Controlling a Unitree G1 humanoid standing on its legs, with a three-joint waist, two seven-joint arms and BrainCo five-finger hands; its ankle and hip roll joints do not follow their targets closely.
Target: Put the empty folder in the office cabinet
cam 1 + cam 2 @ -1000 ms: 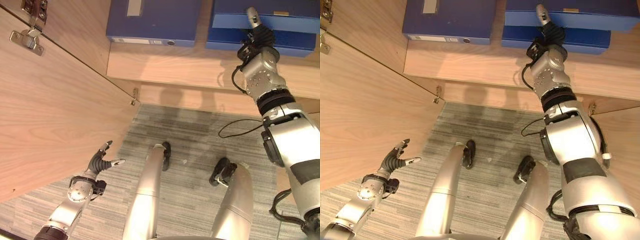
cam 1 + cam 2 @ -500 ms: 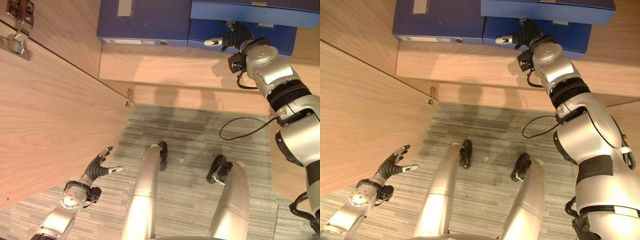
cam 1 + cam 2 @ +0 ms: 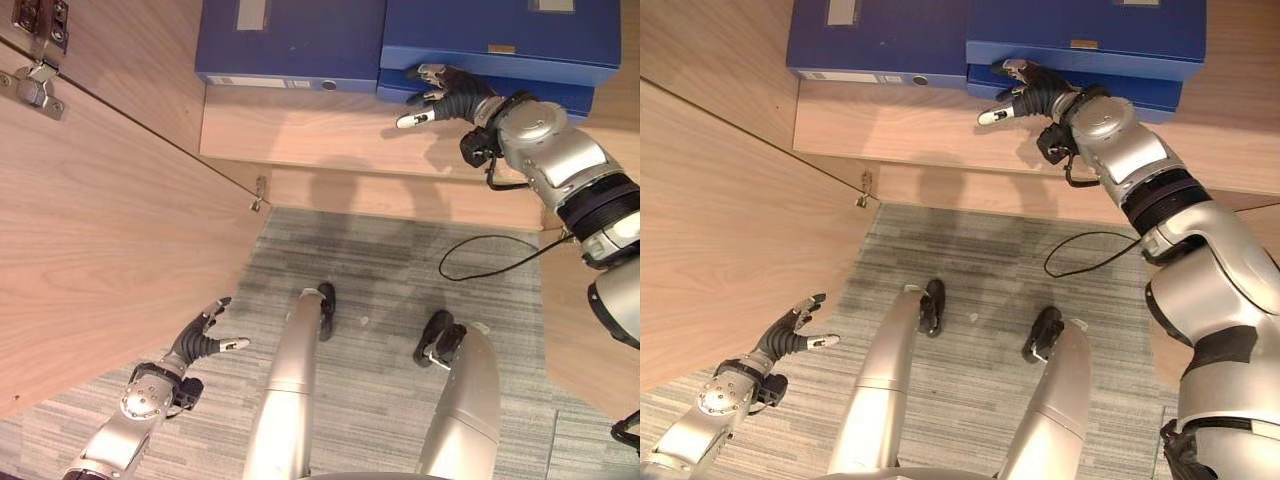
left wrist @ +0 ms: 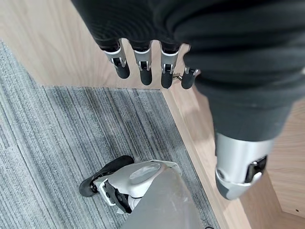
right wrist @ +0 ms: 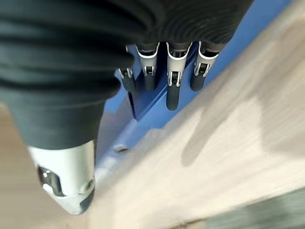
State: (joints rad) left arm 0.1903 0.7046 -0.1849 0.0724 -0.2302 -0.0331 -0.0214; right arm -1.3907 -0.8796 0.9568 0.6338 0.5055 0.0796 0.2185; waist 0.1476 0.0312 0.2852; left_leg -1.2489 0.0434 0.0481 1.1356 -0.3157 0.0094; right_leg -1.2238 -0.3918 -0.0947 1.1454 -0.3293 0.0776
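Now folder [image 3: 500, 35] atop cabinet [image 3: 330, 135] stack.

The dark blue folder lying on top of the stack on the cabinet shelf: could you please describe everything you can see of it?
The dark blue folder is a flat, rigid, box-like binder, lying flat on another blue folder on the light wooden cabinet shelf. A small tan label sits on its front edge. Another blue folder lies beside it. The right hand, fingers relaxed, is at its front edge; contact is unclear.

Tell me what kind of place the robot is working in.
Probably an office: blue folders lie on the shelf of a wooden cabinet with its door open, above grey carpet.
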